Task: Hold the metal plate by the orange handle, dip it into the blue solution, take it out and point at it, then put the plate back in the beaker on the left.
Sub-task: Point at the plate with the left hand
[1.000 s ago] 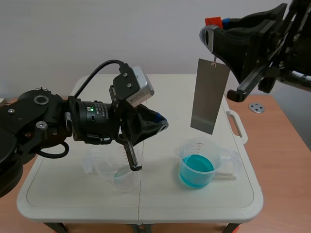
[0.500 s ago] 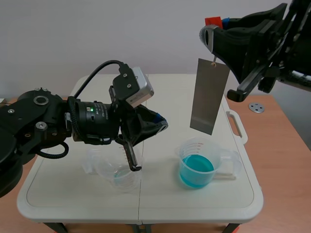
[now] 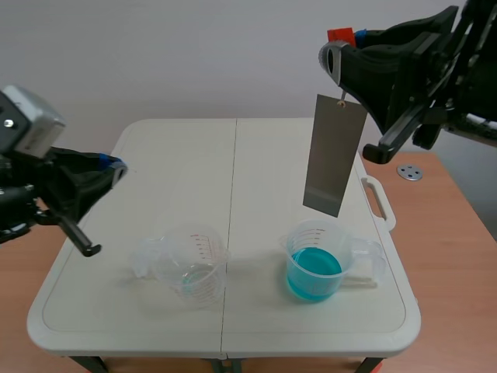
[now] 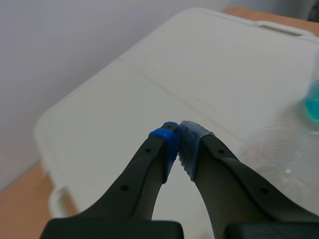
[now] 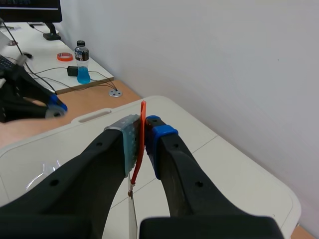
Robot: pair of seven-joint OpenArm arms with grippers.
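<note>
White folding table (image 3: pixel 178 155) by a plain wall: the left gripper (image 4: pixel 178 135), clenched on nothing, has pulled away far left of the blue-solution beaker (image 3: pixel 314 263). Left of it, the clear beaker (image 3: pixel 190 266) holds a trace of liquid. Just above it hangs the metal plate (image 3: pixel 335 154), its orange handle (image 5: pixel 143 109) mostly hidden, clamped in the right gripper (image 5: pixel 143 130).

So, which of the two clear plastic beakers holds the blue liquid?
The clear plastic beaker just under the hanging grey metal plate; the other clear beaker looks nearly empty.
</note>
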